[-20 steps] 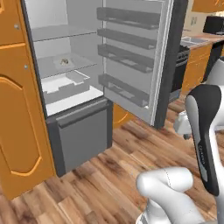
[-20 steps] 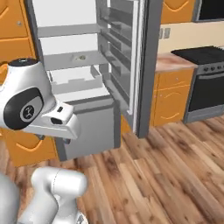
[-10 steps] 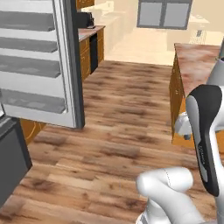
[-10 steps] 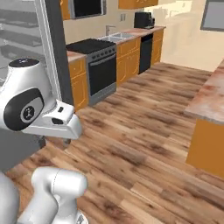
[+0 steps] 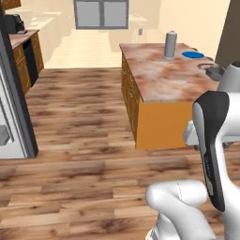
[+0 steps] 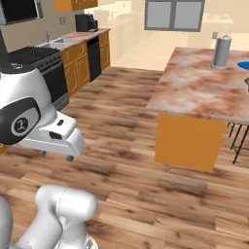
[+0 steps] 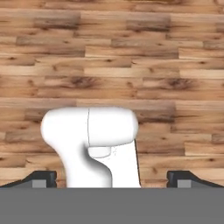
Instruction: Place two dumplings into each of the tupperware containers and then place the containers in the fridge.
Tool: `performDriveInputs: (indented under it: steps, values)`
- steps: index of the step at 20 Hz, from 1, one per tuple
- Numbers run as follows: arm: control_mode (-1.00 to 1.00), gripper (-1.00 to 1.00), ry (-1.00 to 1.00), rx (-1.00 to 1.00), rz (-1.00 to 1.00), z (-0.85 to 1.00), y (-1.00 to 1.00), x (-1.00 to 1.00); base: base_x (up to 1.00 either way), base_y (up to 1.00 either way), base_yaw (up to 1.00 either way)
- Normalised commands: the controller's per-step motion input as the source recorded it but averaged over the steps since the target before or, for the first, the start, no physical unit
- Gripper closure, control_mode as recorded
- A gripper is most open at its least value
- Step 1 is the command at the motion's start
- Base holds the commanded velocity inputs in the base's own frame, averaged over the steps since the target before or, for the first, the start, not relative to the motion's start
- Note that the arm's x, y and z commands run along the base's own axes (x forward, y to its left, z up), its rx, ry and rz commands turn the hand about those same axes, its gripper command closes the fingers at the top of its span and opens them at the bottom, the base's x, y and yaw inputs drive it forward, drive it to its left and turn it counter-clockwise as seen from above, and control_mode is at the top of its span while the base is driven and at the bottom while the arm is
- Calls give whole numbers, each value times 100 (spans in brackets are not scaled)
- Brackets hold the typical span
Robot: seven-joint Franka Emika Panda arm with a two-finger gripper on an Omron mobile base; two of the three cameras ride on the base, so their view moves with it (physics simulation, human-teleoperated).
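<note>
While its fingers (image 7: 41,178) stand wide apart, the empty hand (image 7: 112,179) points down at the wooden floor (image 7: 131,52); the fridge (image 5: 11,117) edge stands left, a blue plate (image 5: 192,55) on the table (image 5: 161,77).

Fridge (image 5: 10,112): far left, dark edge, pale grey inner face.

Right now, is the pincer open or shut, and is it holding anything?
Pincer: open, tips spread wide apart, nothing between them, pointing down at the wooden floor.
</note>
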Motion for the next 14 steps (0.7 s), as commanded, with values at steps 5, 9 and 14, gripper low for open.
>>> performDriveInputs:
  steps: [5, 9, 14]
  values:
    - [100, -100, 0, 0, 0, 0, 0, 0, 22, -100, 0]
    - [100, -100, 0, 0, 0, 0, 0, 0, 31, -100, -5]
    - [100, -100, 0, 0, 0, 0, 0, 0, 32, -100, -6]
